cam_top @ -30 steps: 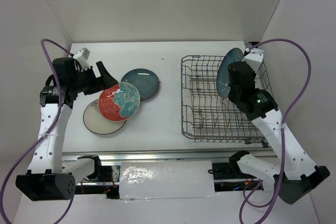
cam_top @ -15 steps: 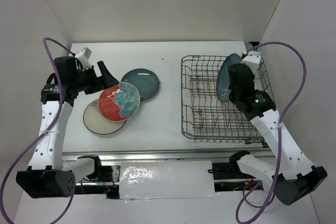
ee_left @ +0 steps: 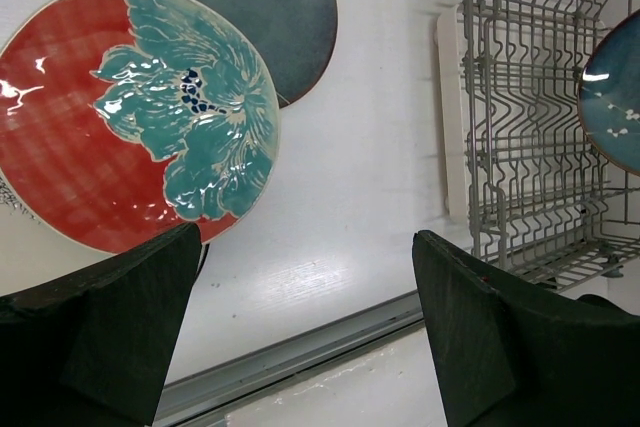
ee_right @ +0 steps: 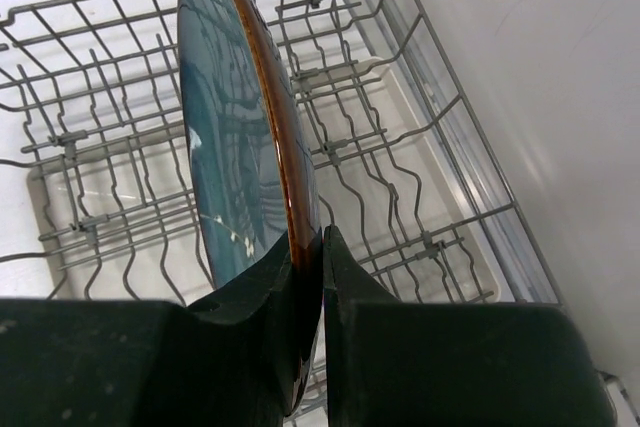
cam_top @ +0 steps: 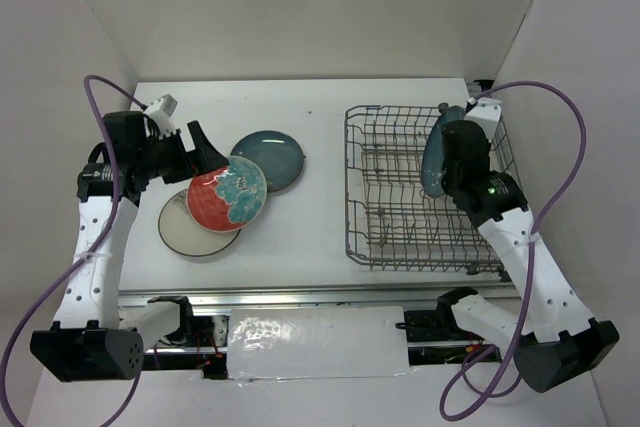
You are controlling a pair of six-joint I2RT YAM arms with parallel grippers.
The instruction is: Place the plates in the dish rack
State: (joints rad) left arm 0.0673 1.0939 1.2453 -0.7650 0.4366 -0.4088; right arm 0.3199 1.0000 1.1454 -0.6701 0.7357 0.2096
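Note:
My right gripper (ee_right: pixel 320 247) is shut on the rim of a glossy teal plate (ee_right: pixel 235 137), which it holds on edge above the right part of the grey wire dish rack (ee_right: pixel 430 137). In the top view this plate (cam_top: pixel 434 155) hangs over the rack (cam_top: pixel 400 247). On the table to the left, a red patterned plate (cam_top: pixel 227 194) overlaps a cream plate (cam_top: pixel 188 232) and a second teal plate (cam_top: pixel 275 155). My left gripper (cam_top: pixel 203 150) hovers open just left of the pile. In its wrist view the left gripper (ee_left: pixel 308 239) has nothing between its fingers, and the red plate (ee_left: pixel 130 117) lies below.
White walls close in the table on the left, back and right. A metal rail (cam_top: pixel 300 297) runs along the near edge. A purple cable (cam_top: pixel 560 117) arcs beside the right arm, close to the right wall.
The right gripper has lowered the teal plate slightly toward the rack. The left gripper has edged a little toward the red plate.

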